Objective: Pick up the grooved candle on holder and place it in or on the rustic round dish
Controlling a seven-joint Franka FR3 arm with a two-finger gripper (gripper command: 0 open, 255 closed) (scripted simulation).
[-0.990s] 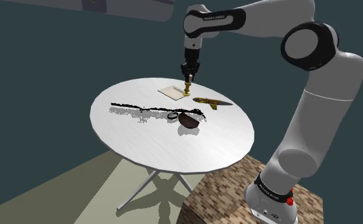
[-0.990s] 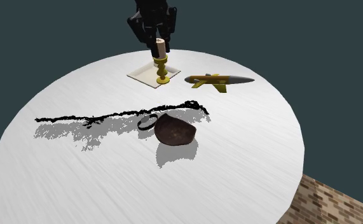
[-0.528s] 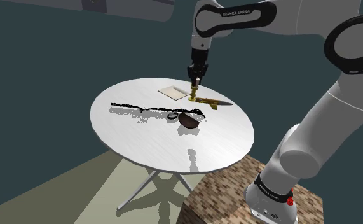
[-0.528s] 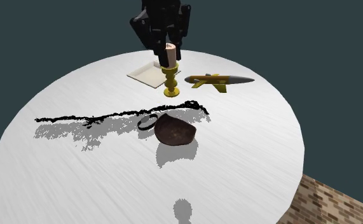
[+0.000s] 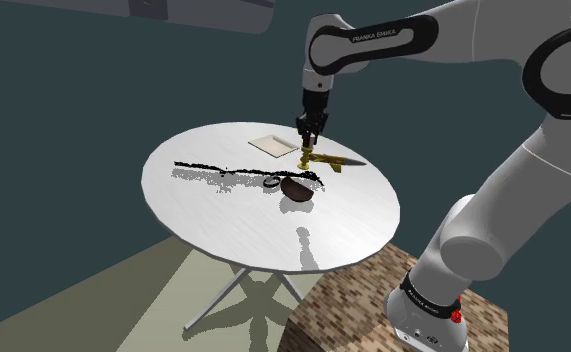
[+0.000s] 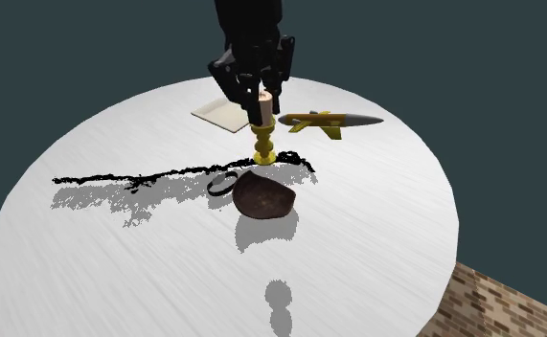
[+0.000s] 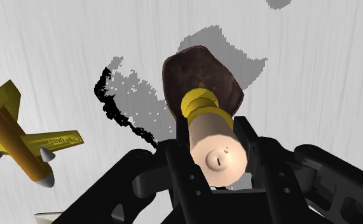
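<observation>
White round bench [image 5: 223,215] is lying mostly bare toward its rim — the gripper [image 6: 263,103] is clasping the pale candle [image 6: 264,129] on its knobbed gold holder, hanging just beside the dark, rough dish [image 6: 262,198] — plane [image 6: 330,121] nearby.

One candle [image 6: 264,124], one dish [image 6: 262,198], one plane [image 6: 330,121], one white square [image 6: 218,113]

- Candle on holder [image 6: 264,144] has left the white pad [image 6: 216,112] and now hangs nearer, just beyond the brown dish [image 6: 262,198].
- Gripper [image 6: 262,97], clasping it, has shifted nearer and rightward in the second exterior view.
- A grey shadow [image 6: 279,302] has appeared near the table's near edge.
</observation>
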